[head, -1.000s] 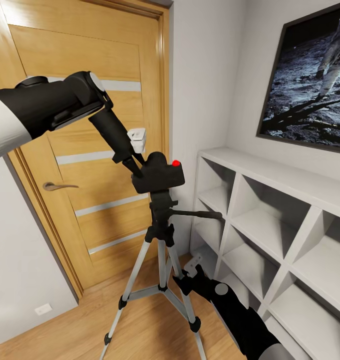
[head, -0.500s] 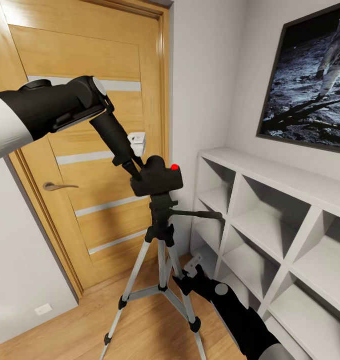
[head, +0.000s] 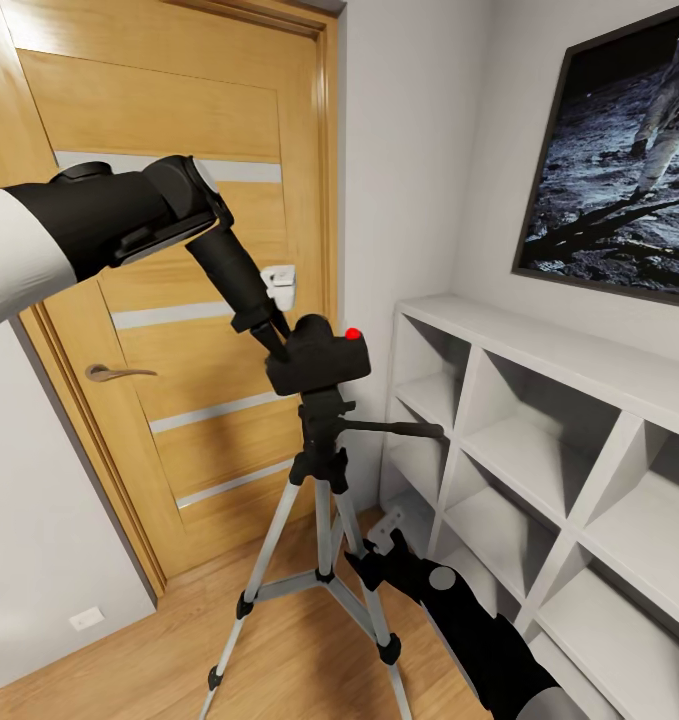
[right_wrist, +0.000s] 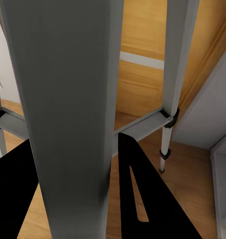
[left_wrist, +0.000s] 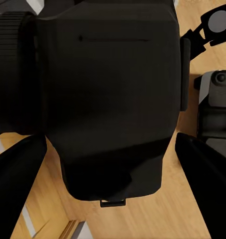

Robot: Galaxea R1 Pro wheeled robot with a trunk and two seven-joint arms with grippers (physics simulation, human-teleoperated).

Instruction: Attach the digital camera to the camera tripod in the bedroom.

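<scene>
The black digital camera (head: 319, 362), red button (head: 354, 333) on top, sits right over the black head of the camera tripod (head: 320, 440); I cannot tell if a gap remains. My left gripper (head: 278, 343) is shut on the camera from its door side. In the left wrist view the camera (left_wrist: 110, 89) lies between the fingers (left_wrist: 18, 184). My right gripper (head: 365, 560) is low down, shut on a silver tripod leg (head: 354, 545). That leg (right_wrist: 68, 99) stands between the black fingers (right_wrist: 142, 199) in the right wrist view.
The oak door (head: 179, 150) with its handle (head: 114, 373) is close behind the tripod. White cube shelves (head: 539, 430) run along the right wall under the astronaut picture (head: 619, 170). The pan handle (head: 399, 429) points toward the shelves. Wood floor (head: 279, 650) lies around the legs.
The left arm has brought the camera down a little and slightly right, closer onto the tripod head. The right arm and tripod have not moved.
</scene>
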